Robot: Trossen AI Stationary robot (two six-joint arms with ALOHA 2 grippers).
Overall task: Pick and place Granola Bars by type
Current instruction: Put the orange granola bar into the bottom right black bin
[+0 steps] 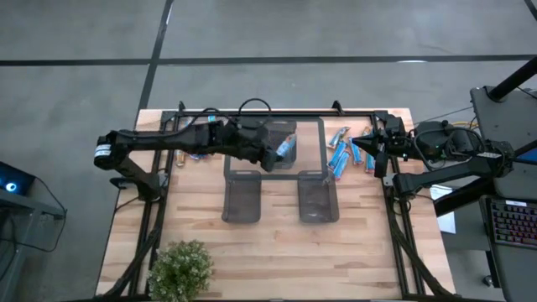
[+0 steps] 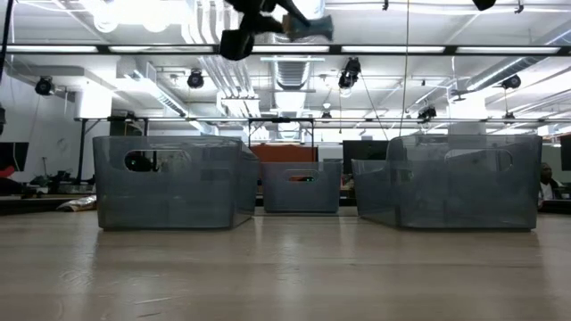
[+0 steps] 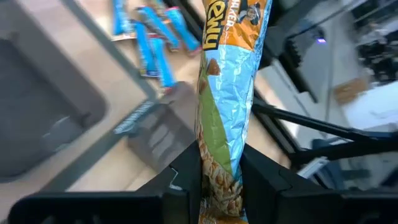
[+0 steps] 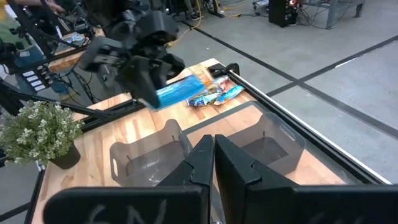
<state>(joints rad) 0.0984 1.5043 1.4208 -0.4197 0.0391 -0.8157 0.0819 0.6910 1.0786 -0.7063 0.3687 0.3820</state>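
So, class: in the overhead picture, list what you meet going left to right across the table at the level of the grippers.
Bars under the left arm → left gripper shut on a blue granola bar above the far bin → loose pile of blue bars → right gripper, shut and empty.

Both arms are matte black, built of slim tubular links joined by chunkier, rounded joint housings. The left arm (image 1: 168, 141) carries a white band near its base end, and a thin black cable loops up above its wrist. The right arm (image 1: 453, 159) has dark cabling bunched around its wrist. Each ends in a pair of flat, angular black fingers (image 4: 205, 163) with bevelled edges, the right pair faintly marked in white.
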